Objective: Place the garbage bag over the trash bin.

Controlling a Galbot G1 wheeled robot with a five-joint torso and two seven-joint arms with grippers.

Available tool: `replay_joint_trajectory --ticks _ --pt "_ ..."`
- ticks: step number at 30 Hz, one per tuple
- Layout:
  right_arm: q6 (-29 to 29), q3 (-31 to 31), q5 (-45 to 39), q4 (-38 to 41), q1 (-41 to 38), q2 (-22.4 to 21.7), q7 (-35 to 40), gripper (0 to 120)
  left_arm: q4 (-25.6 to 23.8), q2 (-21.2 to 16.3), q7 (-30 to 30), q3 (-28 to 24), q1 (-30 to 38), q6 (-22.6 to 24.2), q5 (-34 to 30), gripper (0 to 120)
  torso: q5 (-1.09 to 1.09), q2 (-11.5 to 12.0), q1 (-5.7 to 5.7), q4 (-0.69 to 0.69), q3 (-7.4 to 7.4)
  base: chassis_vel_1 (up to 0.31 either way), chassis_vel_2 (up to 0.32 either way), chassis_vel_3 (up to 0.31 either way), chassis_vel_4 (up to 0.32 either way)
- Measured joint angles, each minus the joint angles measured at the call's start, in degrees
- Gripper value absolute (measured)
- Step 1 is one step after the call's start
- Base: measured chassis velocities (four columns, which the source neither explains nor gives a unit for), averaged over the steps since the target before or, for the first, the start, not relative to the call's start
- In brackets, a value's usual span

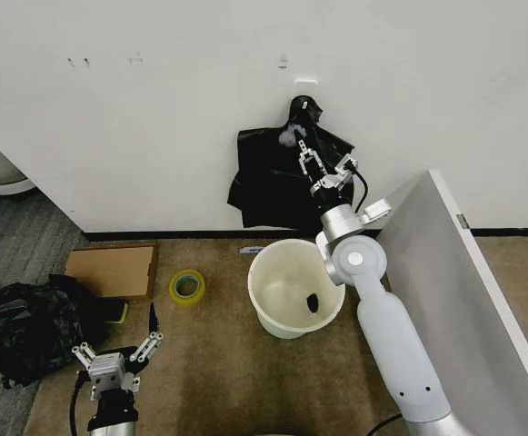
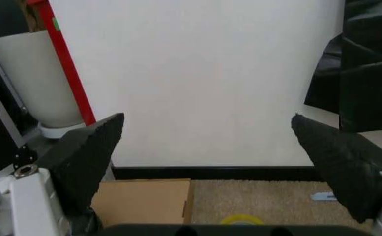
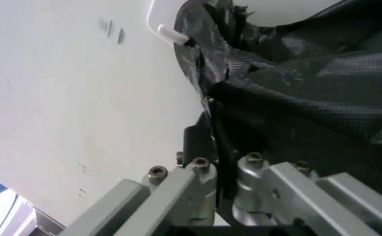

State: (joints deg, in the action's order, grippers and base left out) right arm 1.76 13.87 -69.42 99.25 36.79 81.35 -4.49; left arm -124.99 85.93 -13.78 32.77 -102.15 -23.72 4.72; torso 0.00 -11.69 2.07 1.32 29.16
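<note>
Right gripper (image 1: 302, 143): raised to the wall, clenched on the bag (image 1: 268, 186) near its top — pads pressed into black plastic (close up in the right wrist view).
Bag: hanging flat against the wall from a white hook (image 3: 166, 30), just behind the bin (image 1: 295, 286).
Bin: upright on the carpet, mouth uncovered.
Left gripper (image 1: 118, 350): high over the carpet, fingers spread — grasping nothing.

- bin (image 1: 296, 289) sits on the floor just in front of the wall
- bag hangs on the wall right behind it
- tape (image 1: 187, 287) left of bin, box (image 1: 111, 271) further left
</note>
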Motion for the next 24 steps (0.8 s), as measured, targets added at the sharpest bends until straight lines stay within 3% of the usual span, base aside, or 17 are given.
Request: replay_joint_trajectory --ticks 9,15,24 --pt "0.1 -0.6 0.8 1.5 0.9 0.3 0.4 0 0.3 -0.2 -0.3 0.2 0.3 0.0 -0.1 100 0.0 0.0 0.0 0.0 0.0 0.0 0.0 0.0 0.0" --pt "-0.2 -2.3 3.3 7.3 7.6 -5.1 -0.3 0 0.7 -0.3 -0.4 -0.6 0.8 0.1 -0.1 100 0.01 0.0 0.0 0.0 0.0 0.0 0.0 0.0 0.0" --pt "-0.5 -2.7 6.2 13.8 16.0 -9.6 -0.8 0 0.9 -0.7 -0.4 -1.3 1.0 0.2 -0.1 100 0.01 0.0 0.0 0.01 0.0 0.0 0.0 0.0 0.0"
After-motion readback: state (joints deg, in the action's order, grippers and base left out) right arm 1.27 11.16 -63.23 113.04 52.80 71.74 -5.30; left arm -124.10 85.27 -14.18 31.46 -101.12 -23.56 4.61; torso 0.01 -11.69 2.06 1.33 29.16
